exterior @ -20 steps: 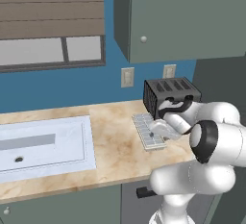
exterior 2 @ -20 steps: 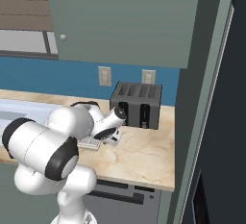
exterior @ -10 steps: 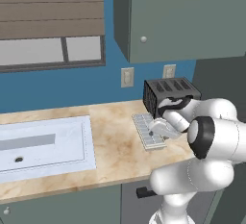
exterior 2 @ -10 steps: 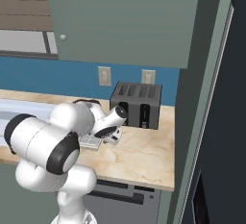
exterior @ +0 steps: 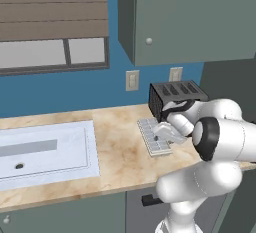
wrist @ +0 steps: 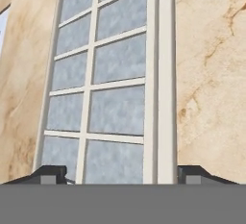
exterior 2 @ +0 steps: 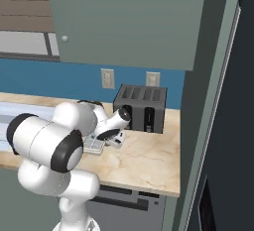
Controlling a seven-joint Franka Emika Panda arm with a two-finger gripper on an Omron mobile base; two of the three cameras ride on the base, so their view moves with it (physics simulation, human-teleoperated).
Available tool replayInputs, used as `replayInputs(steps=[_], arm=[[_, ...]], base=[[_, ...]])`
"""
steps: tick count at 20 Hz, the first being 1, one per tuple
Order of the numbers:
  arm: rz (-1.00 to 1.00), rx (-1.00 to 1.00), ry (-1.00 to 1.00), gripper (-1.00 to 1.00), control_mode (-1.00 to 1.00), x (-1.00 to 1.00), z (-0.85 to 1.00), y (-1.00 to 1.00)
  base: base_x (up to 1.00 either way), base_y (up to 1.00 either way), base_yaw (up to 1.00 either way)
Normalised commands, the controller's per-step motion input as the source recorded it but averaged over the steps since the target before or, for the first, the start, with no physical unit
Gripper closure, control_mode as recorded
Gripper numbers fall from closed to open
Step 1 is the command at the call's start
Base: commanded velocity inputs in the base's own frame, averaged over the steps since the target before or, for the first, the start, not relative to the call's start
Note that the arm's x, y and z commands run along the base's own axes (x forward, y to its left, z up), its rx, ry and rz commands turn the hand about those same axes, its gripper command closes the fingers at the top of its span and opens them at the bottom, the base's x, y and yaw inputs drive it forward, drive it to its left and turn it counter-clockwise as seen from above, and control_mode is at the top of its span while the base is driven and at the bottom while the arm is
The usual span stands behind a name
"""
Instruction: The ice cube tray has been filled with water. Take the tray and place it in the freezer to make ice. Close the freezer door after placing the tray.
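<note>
Your gripper (wrist: 121,174) sits right over the ice cube tray (wrist: 103,81), jaws open but the left finger over it. The tray's flat on the counter (exterior: 120,149) by the toaster (exterior: 175,97). Squeeze evenly and lift level so the water (wrist: 115,112) doesn't slosh.

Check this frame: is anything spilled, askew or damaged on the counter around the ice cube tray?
Nothing stands out. The ice cube tray lies flat on the counter by the toaster, its cells evenly filled with water and no wet patches beside it. The gripper is over the tray's end, left fingertip above the tray.
</note>
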Motion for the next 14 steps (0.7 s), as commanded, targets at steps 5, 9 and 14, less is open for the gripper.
replayInputs(steps=[5,9,14], arm=[[0.0,0.0,0.0,1.0,-1.0,0.0,-0.22,0.24],[0.0,0.0,0.0,1.0,-1.0,0.0,-0.04,0.02],[0.0,0.0,0.0,1.0,-1.0,0.0,0.0,0.0]], base=[[0.0,0.0,0.0],[0.0,0.0,0.0],[0.0,0.0,0.0]])
